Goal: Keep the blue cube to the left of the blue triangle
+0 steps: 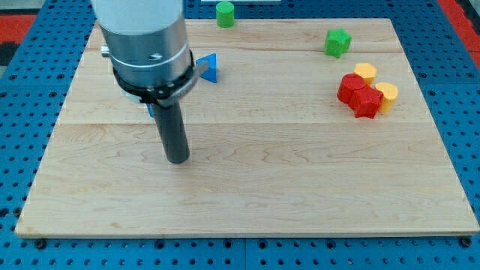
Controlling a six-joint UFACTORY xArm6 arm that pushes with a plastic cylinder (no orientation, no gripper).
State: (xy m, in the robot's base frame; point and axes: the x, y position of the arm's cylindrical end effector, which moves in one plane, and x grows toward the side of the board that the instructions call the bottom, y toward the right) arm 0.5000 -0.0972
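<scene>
No pincer here — only my tip (177, 159), resting on bare worktop (300, 187). The blue triangle (209, 67) sits near the view's top; the blue cube (152, 109) peeks out behind the rod, left of it. Best nudge only gently — avoid pushing the cube rightward.

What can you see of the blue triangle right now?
The blue triangle is a small, solid-looking block near the view's top left of the wooden board. Only its right part shows; the arm's grey housing hides the rest. It lies flat on the board, and no other block visibly touches it. A sliver of blue, perhaps the blue cube, peeks out behind the rod. My tip rests lower down, apart from the triangle.
</scene>
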